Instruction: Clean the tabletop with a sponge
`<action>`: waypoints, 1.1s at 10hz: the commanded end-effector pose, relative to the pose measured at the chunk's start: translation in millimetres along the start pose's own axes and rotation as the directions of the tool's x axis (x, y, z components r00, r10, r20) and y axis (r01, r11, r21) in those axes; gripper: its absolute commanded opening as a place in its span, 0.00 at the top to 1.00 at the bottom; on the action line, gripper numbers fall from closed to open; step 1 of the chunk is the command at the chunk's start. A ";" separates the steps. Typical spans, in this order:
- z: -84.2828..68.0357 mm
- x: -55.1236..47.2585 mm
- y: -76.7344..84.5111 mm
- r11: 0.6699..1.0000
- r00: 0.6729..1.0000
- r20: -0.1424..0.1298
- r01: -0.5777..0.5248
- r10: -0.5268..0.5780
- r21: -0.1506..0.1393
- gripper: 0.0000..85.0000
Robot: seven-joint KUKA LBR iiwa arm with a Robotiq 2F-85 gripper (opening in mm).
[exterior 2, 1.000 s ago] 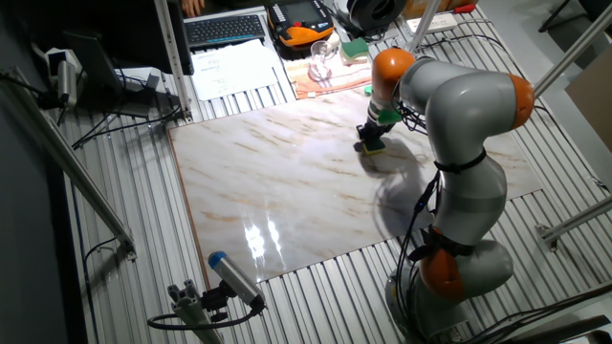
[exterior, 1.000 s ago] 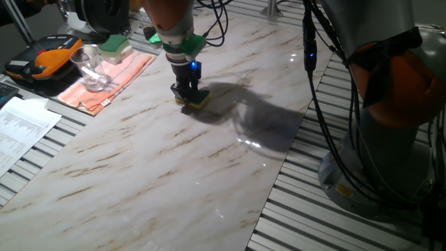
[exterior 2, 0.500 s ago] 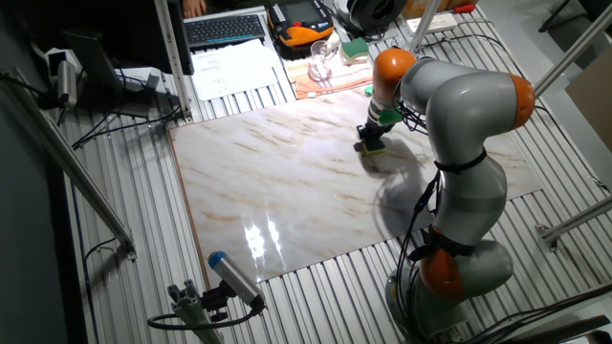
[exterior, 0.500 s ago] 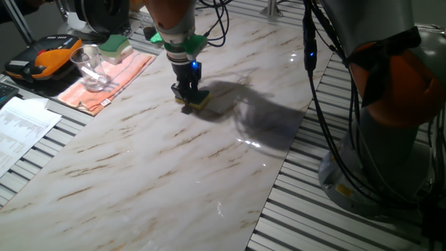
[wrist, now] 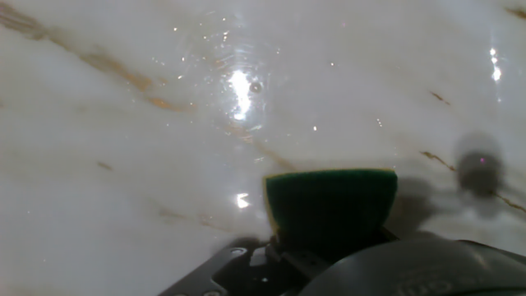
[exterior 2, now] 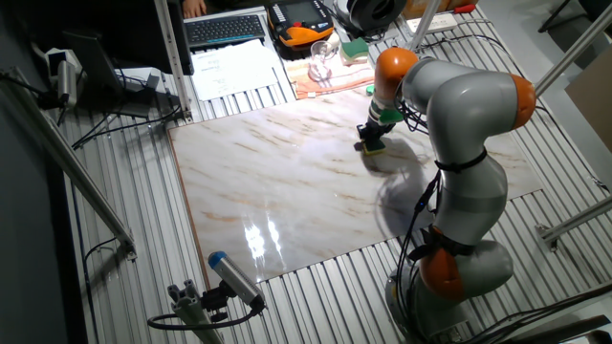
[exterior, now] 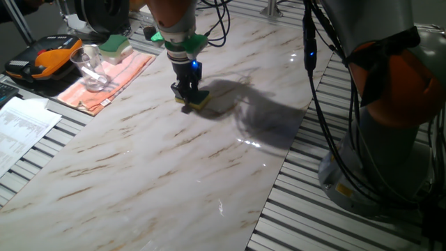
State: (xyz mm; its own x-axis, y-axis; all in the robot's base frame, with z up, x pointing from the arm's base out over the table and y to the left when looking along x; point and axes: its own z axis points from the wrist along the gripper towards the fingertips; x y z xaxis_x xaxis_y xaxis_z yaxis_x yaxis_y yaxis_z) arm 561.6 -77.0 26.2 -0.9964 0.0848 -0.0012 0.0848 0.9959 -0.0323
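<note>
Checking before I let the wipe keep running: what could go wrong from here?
1. The end effector holds the sponge by its top; a hard push could twist it loose on the glossy tabletop.
2. A wide stroke toward the glass on the orange cloth could knock it over.
3. Cables hang over the slab's edge and could snag.

A clear glass [exterior: 88,66] stands on a pink cloth [exterior: 108,81], a paler green sponge [exterior: 115,46] just behind.
</note>
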 end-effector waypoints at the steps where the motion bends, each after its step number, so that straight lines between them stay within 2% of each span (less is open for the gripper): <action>1: -0.1 0.1 -0.1 1.000 1.000 0.014 -0.013 0.013 0.012 1.00; 4: -0.1 0.1 -0.1 1.000 0.999 0.022 -0.030 0.030 -0.008 1.00; 5: -0.1 0.1 -0.1 0.999 1.000 0.021 -0.017 0.018 -0.032 1.00; 6: -0.1 0.1 -0.1 0.999 1.000 0.019 -0.005 0.006 -0.045 1.00; 8: -0.1 0.1 -0.1 1.000 1.000 -0.011 0.000 0.000 -0.026 1.00; 9: -0.1 0.1 -0.1 1.000 0.999 -0.039 -0.001 0.001 -0.020 1.00; 10: -0.1 0.1 -0.1 1.000 0.998 -0.057 -0.005 0.003 -0.031 1.00; 11: 0.7 0.3 0.1 0.999 0.998 -0.055 -0.019 0.017 -0.037 1.00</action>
State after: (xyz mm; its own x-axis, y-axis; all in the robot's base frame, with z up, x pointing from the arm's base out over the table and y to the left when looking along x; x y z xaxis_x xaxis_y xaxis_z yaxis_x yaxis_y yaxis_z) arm 561.5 -77.0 25.6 -0.9934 0.1030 0.0511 0.1033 0.9946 0.0041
